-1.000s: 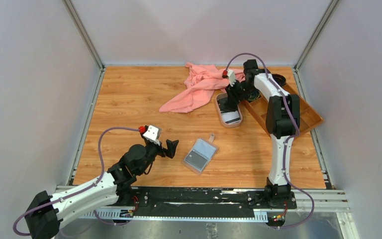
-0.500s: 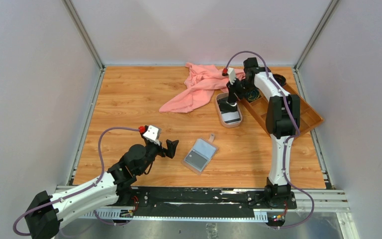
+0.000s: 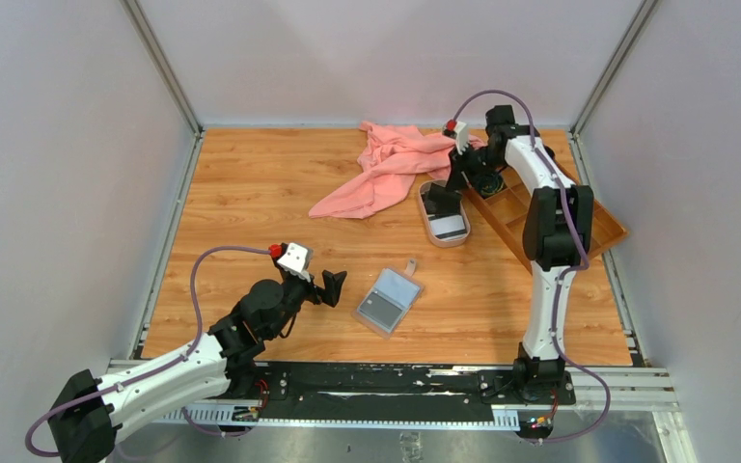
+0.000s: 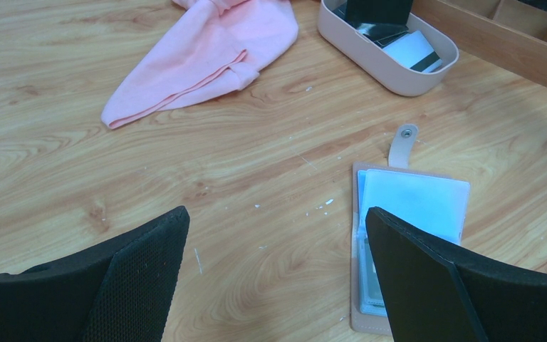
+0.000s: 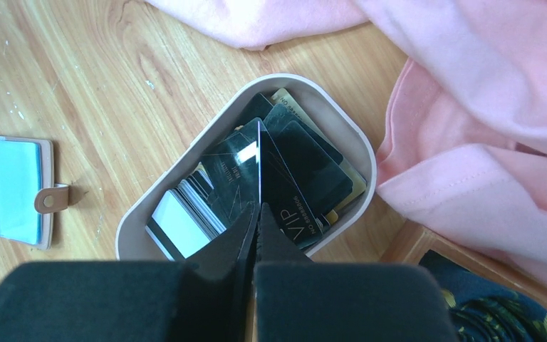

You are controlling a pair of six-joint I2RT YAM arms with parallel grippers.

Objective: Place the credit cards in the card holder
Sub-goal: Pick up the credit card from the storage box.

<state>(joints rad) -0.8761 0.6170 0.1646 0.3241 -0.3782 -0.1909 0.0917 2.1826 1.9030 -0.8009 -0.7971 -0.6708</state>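
Credit cards (image 5: 306, 160) lie heaped in the oval pink tray (image 5: 293, 78); the right tool (image 5: 257, 217) is pinched on one black card (image 5: 259, 164) standing on edge. Card holder (image 3: 387, 301) lies open near the left tool (image 4: 274, 221), whose fingers (image 4: 135, 278) stand wide apart, on the scuffed wood-grain counter (image 3: 251, 193) between pale walls; one card in the tray reads VIP

The card holder (image 5: 11, 187) is running off the right wrist view's left edge; the pink cloth (image 5: 470, 85) is spilling past its top; the credit cards (image 5: 306, 164) are covering one another; the edge-on card (image 5: 259, 164) is hiding its face.
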